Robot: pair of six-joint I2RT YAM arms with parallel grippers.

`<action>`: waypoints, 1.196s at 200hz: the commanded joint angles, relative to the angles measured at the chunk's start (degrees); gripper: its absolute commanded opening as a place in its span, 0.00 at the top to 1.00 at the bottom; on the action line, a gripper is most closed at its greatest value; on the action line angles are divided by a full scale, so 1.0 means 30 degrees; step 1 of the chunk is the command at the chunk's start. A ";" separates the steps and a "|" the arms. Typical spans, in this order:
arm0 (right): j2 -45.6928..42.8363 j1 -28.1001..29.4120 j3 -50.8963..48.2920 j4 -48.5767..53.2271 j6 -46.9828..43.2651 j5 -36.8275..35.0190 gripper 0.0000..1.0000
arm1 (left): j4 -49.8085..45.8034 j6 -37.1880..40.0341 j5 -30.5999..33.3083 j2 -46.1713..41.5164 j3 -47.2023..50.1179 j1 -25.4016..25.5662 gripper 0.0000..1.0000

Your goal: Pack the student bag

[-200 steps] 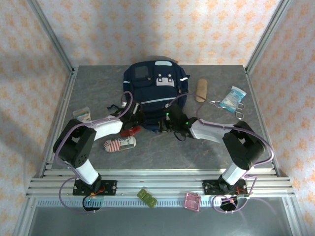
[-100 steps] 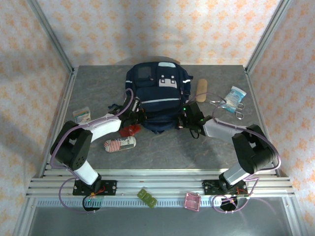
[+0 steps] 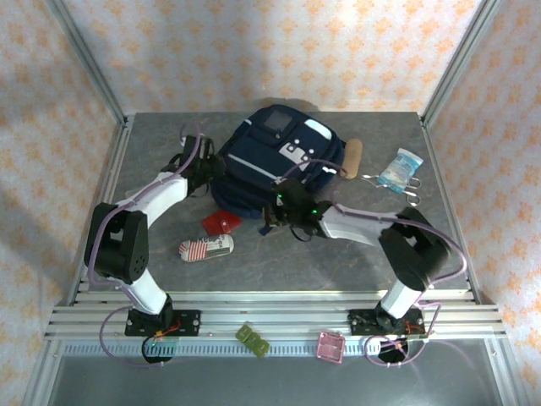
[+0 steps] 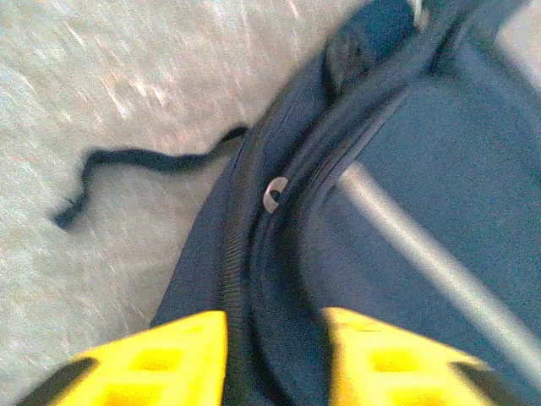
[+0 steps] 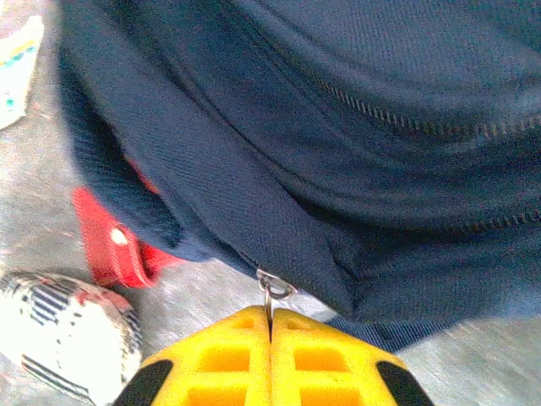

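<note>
Lying tilted at the tabletop's (image 3: pixel 279 264) far middle, the bag (image 3: pixel 254 165) has its near corner's zip pull (image 5: pixel 274 288) pinched by the right jaws; the left jaws stand spread astride its left edge.

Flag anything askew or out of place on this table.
The large navy-blue fabric backpack lies skewed, turned diagonally on the grey table. A dark strap trails loose across it. The right gripper pinches the bag's metal zipper pull.
</note>
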State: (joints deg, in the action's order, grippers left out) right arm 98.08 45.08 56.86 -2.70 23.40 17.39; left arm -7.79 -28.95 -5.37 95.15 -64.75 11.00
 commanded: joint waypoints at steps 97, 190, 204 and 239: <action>0.3619 0.0061 0.3568 -0.1033 0.0382 0.1771 1.00 | 0.2723 -0.4438 -0.1346 -0.3442 0.6544 0.2147 0.41; 0.3054 0.0092 0.2692 -0.0565 -0.0347 0.0247 1.00 | 0.3193 -0.4574 -0.0347 0.1499 0.3542 0.2352 1.00; 0.2808 -0.0181 0.2373 -0.0126 -0.0500 -0.0538 1.00 | 0.3340 -0.4481 -0.0264 0.0997 0.3813 0.2178 1.00; 0.2020 -0.2004 0.0470 0.0274 -0.0501 -0.2237 1.00 | 0.3456 -0.4188 -0.0545 -0.0507 0.4552 0.1281 1.00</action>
State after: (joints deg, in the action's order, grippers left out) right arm 107.61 43.18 62.37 -4.49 23.07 17.06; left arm 0.38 -42.15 -8.34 96.73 -52.31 17.58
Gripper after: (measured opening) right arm 0.040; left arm 0.046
